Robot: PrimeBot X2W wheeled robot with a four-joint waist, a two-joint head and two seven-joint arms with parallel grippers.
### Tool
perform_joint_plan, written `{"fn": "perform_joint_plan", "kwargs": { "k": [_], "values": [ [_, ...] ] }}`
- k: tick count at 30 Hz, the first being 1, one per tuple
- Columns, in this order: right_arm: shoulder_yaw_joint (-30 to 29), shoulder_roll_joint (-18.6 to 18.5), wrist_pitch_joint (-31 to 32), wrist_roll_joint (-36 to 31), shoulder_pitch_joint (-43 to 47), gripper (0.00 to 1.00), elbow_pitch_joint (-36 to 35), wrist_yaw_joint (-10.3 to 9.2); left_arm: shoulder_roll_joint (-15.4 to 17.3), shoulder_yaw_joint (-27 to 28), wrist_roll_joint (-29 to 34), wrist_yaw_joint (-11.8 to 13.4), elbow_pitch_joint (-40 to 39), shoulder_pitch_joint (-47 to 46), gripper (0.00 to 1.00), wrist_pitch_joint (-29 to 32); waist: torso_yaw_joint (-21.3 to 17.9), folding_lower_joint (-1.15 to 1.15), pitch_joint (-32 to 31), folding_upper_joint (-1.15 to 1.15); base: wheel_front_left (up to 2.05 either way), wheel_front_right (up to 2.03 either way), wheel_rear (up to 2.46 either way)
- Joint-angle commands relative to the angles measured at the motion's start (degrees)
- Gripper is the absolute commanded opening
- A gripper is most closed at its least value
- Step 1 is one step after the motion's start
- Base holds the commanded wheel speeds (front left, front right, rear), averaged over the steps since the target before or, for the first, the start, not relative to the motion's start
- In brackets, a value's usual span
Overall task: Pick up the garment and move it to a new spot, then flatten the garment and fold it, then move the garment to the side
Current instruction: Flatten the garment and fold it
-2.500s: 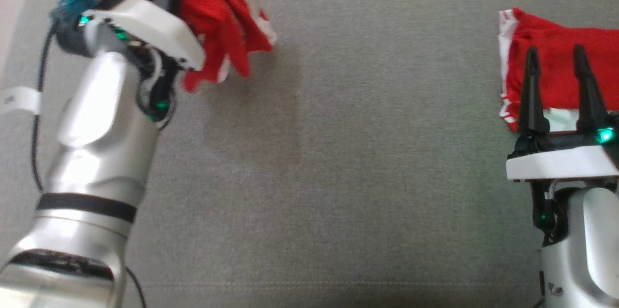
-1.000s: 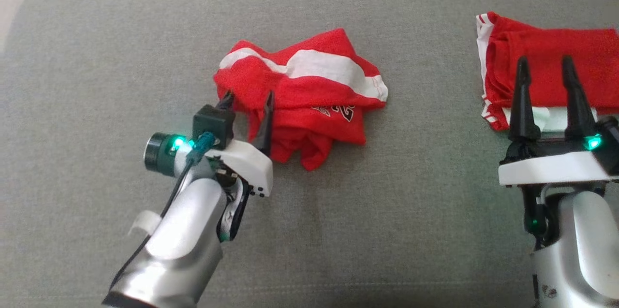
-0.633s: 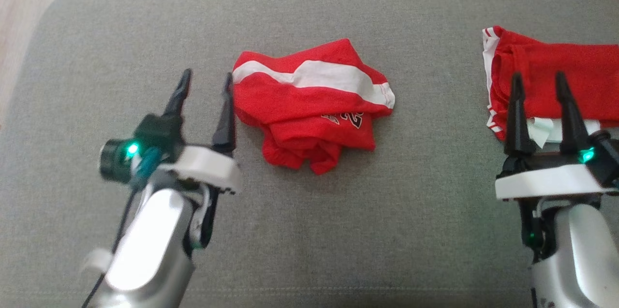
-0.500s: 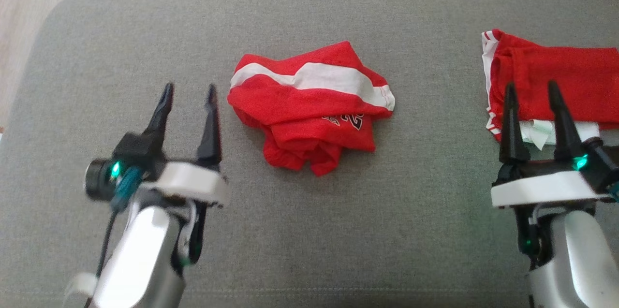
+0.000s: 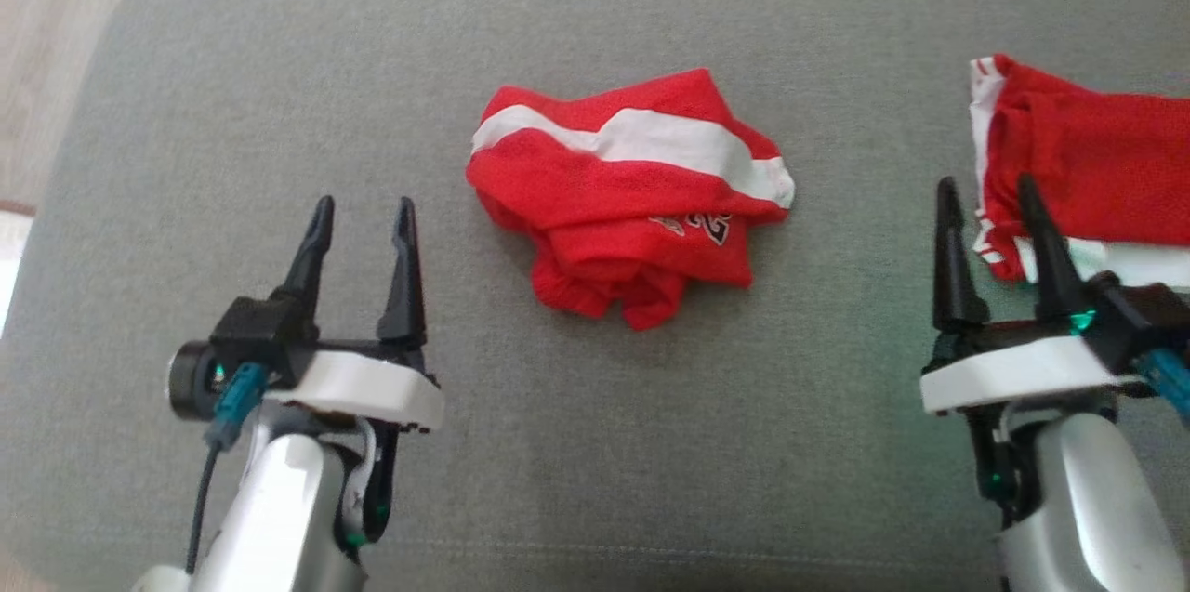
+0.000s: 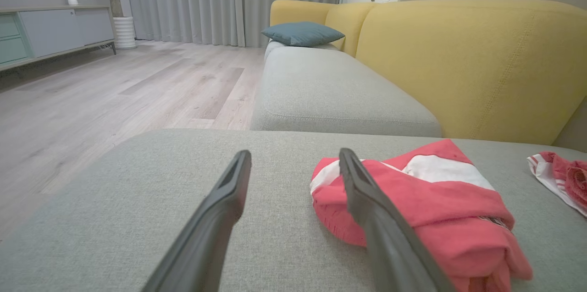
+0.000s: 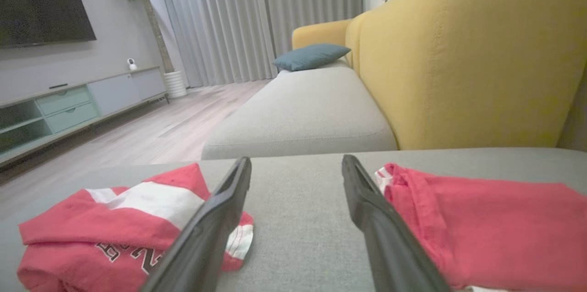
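Both empty: left hand (image 5: 364, 202) wide, right hand (image 5: 985, 180) wide | garment (image 5: 632, 197) bunched, long axis left-right

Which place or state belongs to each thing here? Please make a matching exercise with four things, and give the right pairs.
Things:
1. red jersey with lettering
2. red garment with white trim
3. left claw
4. blue pillow

Places or states:
a. on the far seat
b. open, holding nothing
c. folded, at the robot's right
d. heaped in the middle of the grey cushion

Pairs: 1-d, 2-c, 3-b, 4-a
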Motion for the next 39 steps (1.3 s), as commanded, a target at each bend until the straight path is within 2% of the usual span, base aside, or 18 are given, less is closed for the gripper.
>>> {"fn": "perform_joint_plan", "kwargs": {
  "k": [1,8,15,20,25,26,27,33,39],
  "values": [
    [1.97,-0.10,0.50,0.33,-2.65,1.00,-1.05,-0.05,0.19,2.38,0.52,-0.37,-1.68,-2.79,1.00,-0.70,0.98,0.00,0.88,0.00,0.00,0.00,0.00],
    [3.30,-0.10,6.38,2.52,-8.49,1.00,7.97,-0.05,-1.46,2.38,1.50,-1.88,-0.21,-3.35,1.00,-0.70,4.84,0.00,3.76,0.00,0.00,0.00,0.00],
    [1.05,-0.10,11.88,3.69,-15.99,1.00,21.12,-0.05,-2.16,2.48,1.77,-2.85,0.74,-4.11,1.00,-0.70,8.97,0.00,5.63,0.00,0.00,0.00,0.00],
    [-0.35,-0.10,13.17,2.34,-19.03,1.00,27.42,-0.05,-2.32,2.19,1.70,-2.90,0.95,-4.05,1.00,-0.70,10.53,0.00,6.26,0.00,0.00,0.00,0.00],
    [0.04,-0.10,13.26,1.81,-20.45,1.00,30.68,-0.05,-2.36,2.14,1.67,-2.78,0.98,-3.91,1.00,-0.70,10.97,0.00,6.54,0.00,0.00,0.00,0.00],
    [0.48,-0.10,13.16,1.76,-20.70,0.58,31.20,-0.05,-2.37,2.16,1.60,-2.74,0.97,-3.89,1.00,-0.70,10.97,0.00,6.57,0.00,0.00,0.00,0.00],
    [1.05,-0.10,12.79,1.43,-20.93,0.00,31.56,-0.05,-2.37,2.23,1.53,-2.67,0.96,-3.88,1.00,-0.70,10.89,0.00,6.57,0.00,0.00,0.00,0.00],
    [2.64,-0.11,9.34,1.30,-21.38,0.00,32.23,-0.05,-2.38,3.13,1.92,-2.38,1.27,-3.85,1.00,-0.70,9.00,0.00,5.92,0.00,0.00,0.00,0.00],
    [2.18,-0.42,4.52,0.18,-20.56,0.00,29.18,-0.05,-2.38,4.58,2.46,-2.86,1.24,-4.04,1.00,-0.70,5.87,0.00,4.38,0.00,0.00,0.00,0.00]
  ]
}}
